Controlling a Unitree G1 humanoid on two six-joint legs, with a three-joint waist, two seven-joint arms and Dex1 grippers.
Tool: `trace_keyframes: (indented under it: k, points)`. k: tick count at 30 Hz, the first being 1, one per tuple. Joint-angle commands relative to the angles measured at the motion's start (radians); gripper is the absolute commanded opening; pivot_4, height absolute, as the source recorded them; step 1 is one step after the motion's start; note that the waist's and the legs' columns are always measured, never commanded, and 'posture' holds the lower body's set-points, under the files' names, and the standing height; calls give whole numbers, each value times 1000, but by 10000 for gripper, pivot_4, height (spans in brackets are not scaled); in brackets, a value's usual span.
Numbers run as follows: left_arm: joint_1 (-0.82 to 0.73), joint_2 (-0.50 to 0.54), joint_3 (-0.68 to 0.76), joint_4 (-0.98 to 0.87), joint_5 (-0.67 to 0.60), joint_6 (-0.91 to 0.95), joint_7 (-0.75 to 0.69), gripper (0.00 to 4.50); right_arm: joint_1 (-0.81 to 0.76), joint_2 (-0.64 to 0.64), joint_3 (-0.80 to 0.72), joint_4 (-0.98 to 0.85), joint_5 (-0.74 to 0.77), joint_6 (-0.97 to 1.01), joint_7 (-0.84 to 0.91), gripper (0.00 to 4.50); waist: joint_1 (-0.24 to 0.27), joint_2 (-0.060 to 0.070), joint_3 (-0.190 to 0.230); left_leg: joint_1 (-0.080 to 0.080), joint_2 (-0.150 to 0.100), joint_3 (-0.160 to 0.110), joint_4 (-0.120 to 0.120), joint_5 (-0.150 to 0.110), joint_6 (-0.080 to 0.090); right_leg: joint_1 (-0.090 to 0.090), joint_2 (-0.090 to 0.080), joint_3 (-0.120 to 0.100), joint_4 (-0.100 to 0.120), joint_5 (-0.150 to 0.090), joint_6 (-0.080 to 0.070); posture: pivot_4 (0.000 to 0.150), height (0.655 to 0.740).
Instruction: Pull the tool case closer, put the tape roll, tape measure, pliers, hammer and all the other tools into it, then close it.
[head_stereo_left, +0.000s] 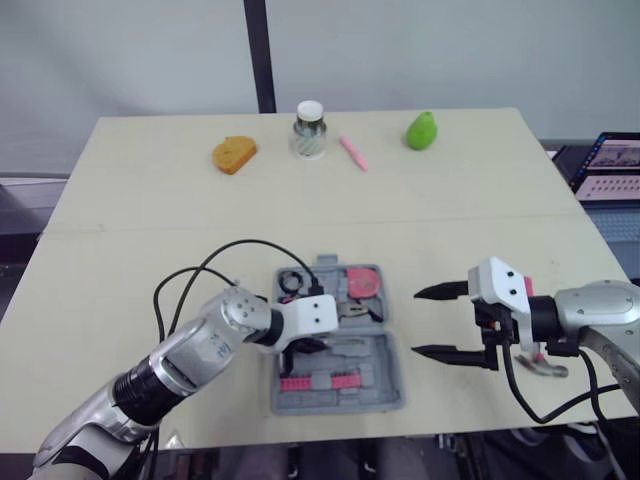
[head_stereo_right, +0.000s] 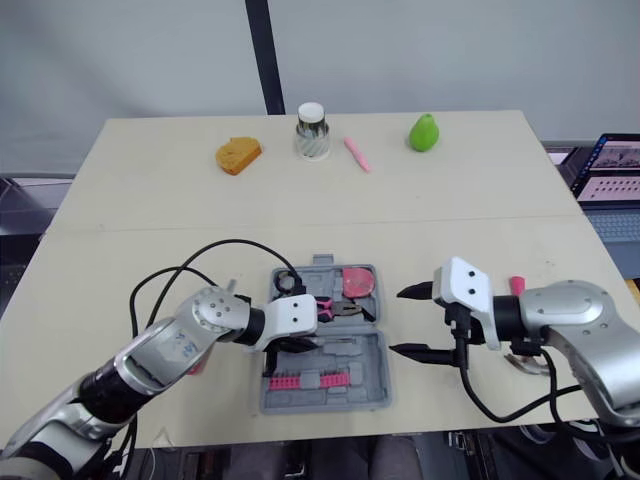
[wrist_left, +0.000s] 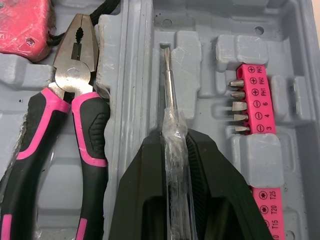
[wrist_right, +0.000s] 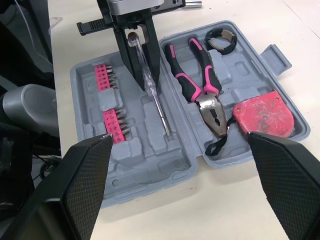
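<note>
In the lower centre of the head view, a grey tool case (head_stereo_left: 388, 352) lies open on the pale counter (head_stereo_left: 150, 230). Its nearer half carries pink bit strips (wrist_right: 107, 80). Over that half the left tool (wrist_left: 174, 150) pinches a clear-handled screwdriver (wrist_right: 150, 85), whose shaft points along a moulded slot. To the right of the case, apart from it, the right tool (head_stereo_left: 415, 322) hangs above the counter with its fingers spread wide. The case's farther half holds pink-and-black pliers (wrist_right: 200, 85), a red tape measure (wrist_right: 262, 115) and a black tape roll (wrist_right: 222, 39). Across the upper part of the frame stand an orange sponge-like piece (head_stereo_left: 234, 154), a white-lidded jar (head_stereo_left: 309, 130), a pink pen (head_stereo_left: 353, 152) and a green fruit shape (head_stereo_left: 423, 131).
</note>
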Motion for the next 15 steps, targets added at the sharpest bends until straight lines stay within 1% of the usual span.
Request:
trace_keyframes:
  k: [1, 15]
  points:
    - [-6, -8, -8, -1, 13, -17, -1, 935, 3, -4, -36, -33, 23, 0, -6, 45000, 0, 0, 0, 0, 0, 0, 0, 0, 0, 0, 0, 0, 0, 0, 0, 1500, 7400]
    - [-9, -20, -9, 14, 19, -20, -6, 935, 10, -6, -40, -31, 28, -5, -15, 45000, 0, 0, 0, 0, 0, 0, 1, 0, 0, 0, 0, 0, 1, 0, 0, 1500, 7400]
